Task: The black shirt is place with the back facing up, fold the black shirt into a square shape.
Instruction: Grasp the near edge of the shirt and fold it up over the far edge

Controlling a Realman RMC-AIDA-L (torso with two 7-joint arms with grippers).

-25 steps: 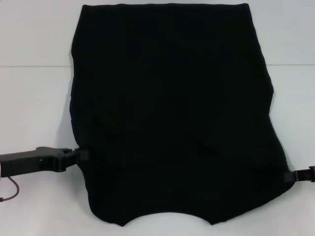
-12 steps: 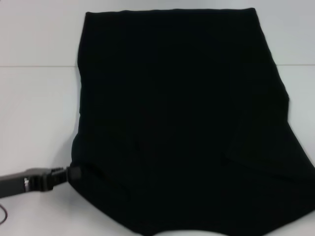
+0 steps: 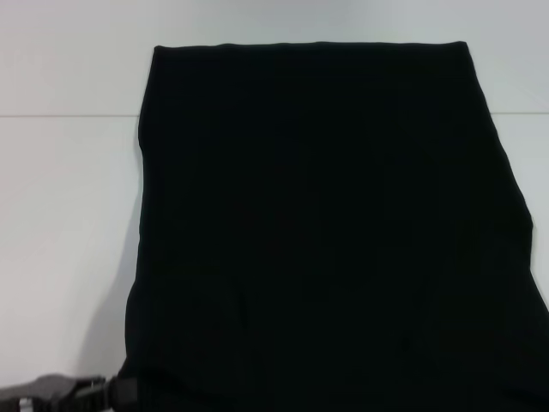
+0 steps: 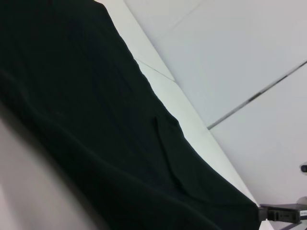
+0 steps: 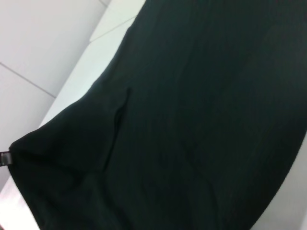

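The black shirt (image 3: 326, 232) is held up as a broad dark sheet and fills most of the head view, with its far edge lying straight on the white table (image 3: 69, 215). My left gripper (image 3: 120, 390) is at the bottom left edge of the head view, shut on the shirt's near left corner. It also shows in the right wrist view (image 5: 5, 158). My right gripper is out of the head view. It shows in the left wrist view (image 4: 280, 213), shut on the other near corner. The shirt (image 4: 86, 120) hangs stretched between the two, also in the right wrist view (image 5: 192, 120). No lettering shows.
The white table top has a thin seam line (image 3: 60, 116) running across it behind the shirt. Bare white surface lies to the left of the shirt and beyond its far edge.
Both grippers have lifted the shirt's near corners up and toward me. The shirt now fills more of the view, its far edge has slid nearer, and the right gripper has left the head view.
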